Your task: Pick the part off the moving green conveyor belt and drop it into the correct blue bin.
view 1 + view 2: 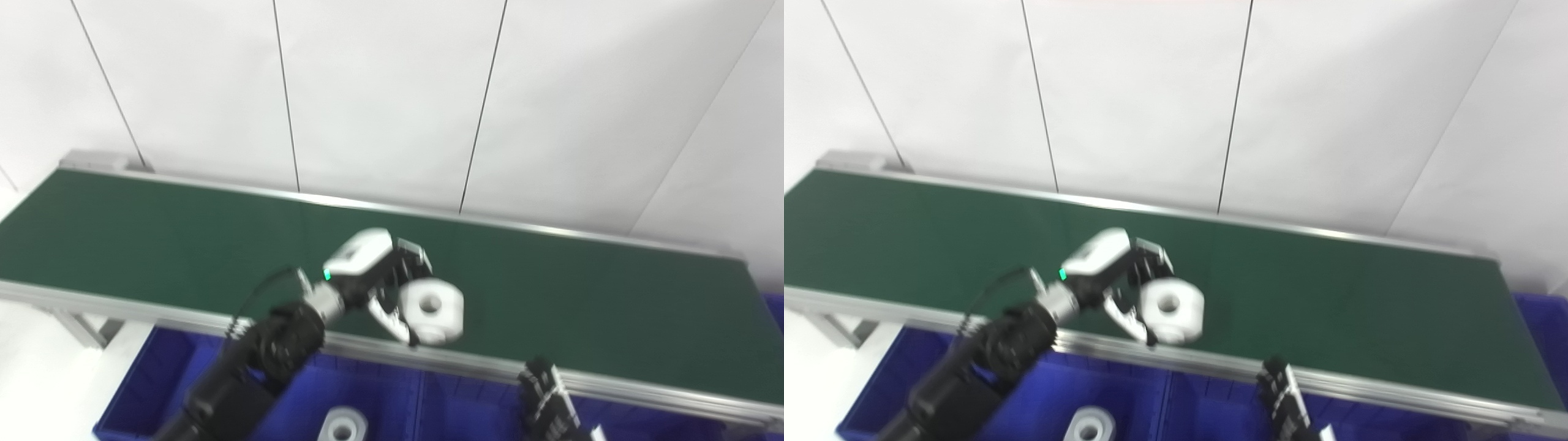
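Conveyor belt [184, 239]: matte dark green band, flat, edged by brushed metal rails.

Part [432, 309]: white, chunky block with faceted corners and a round bore through its face; smooth, slightly glossy. It sits over the belt's near edge, clasped between the fingers [392, 318] and thumb of the left hand [383, 278].

Left hand: white shell, black digits, green indicator light at the wrist.

Right hand [548, 404]: black, low at the frame's bottom edge; finger spread cannot be told.

Blue bin [380, 392]: glossy plastic, below the belt. Contents: one similar white bored piece [342, 425].
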